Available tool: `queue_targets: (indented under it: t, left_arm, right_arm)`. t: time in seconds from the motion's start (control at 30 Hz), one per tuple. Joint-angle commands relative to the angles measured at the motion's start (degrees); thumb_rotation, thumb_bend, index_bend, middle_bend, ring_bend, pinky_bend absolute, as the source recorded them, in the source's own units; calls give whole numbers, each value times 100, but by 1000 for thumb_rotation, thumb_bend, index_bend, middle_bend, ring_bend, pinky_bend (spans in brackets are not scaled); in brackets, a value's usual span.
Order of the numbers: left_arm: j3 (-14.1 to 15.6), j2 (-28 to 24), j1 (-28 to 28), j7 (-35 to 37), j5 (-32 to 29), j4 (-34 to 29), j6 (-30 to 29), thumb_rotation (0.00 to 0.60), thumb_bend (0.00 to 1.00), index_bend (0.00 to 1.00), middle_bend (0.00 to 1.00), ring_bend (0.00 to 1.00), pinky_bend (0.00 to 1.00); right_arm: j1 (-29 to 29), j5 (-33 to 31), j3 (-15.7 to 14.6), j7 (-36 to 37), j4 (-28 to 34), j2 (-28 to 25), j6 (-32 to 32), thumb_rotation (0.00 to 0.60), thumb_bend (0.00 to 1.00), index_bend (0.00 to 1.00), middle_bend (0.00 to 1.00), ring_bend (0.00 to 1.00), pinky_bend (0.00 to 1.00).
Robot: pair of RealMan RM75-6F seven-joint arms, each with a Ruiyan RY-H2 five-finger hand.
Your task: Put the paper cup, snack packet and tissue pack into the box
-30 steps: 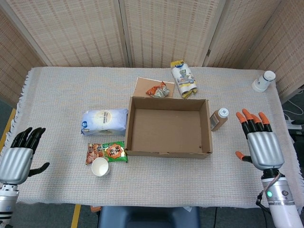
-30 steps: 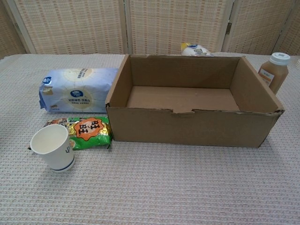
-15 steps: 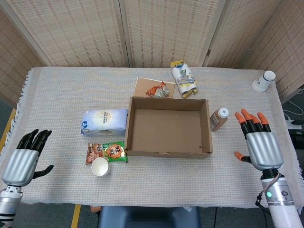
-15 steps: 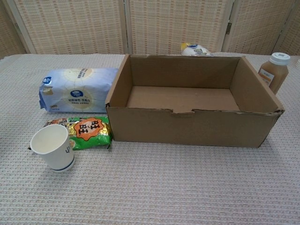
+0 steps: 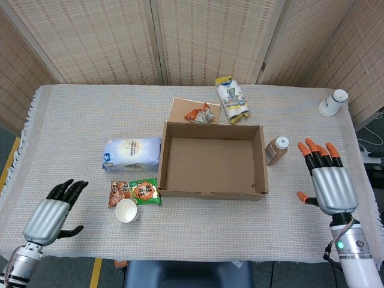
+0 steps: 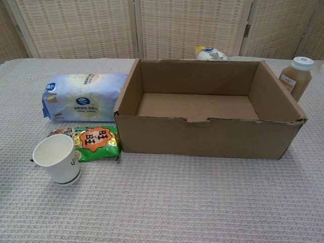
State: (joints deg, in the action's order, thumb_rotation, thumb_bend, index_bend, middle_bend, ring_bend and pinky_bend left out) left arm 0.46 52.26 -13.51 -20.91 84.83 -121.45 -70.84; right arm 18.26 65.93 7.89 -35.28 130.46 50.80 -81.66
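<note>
Head view: left robot hand [image 5: 53, 213] has slid in from the desk [image 5: 72, 120] edge toward the paper cup [image 5: 126, 210], fingers spread, holding nothing.
Right robot hand [image 5: 327, 180]: unmoved, open, empty.
Task things: cup, snack packet [image 5: 135, 191] and tissue pack [image 5: 132, 153] all lie left of the box [image 5: 213, 193], none inside.
Meaning: the first reach looks begun, likely for the cup.
Chest view: shows the box floor bare, but neither hand.

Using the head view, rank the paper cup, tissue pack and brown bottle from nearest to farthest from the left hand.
From the left hand:
1. Paper cup, just to its right near the front edge.
2. Tissue pack, farther back, left of the box.
3. Brown bottle, beyond the box's right side.
</note>
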Motion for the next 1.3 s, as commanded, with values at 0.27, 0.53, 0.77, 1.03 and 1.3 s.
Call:
queue_targets:
  t: [0.27,0.53,0.77,1.03,1.3]
  left_arm:
    - [-49,1107,-598,-786,-447,-92,837,600,160,0,76,0,132]
    - [-392,1947,-1023,-1532,-1654,293,938,600,160,0,77,0,146]
    - [-468,2285,-1288,-1772,-2222,674,930,600,173,0,83,0,151]
    - [-337,2346,-1360,-1775,-2300,756,783,600,176,24,130,27,185]
    - [-216,2410,-1420,-1670,-2253,906,754,600,180,107,175,75,227]
  right_arm:
    - [13,-41,-17,-34,2,18,14,600,44,44,0,0,0]
    - [14,-94,-7,4,-7,-13,15,600,44,44,0,0,0]
    - [10,-118,10,28,2,-39,-13,600,44,44,0,0,0]
    - [28,-178,10,24,-14,-36,10,600,44,44,0,0,0]
    - [24,-165,-5,8,-5,-29,-11,600,44,44,0,0,0]
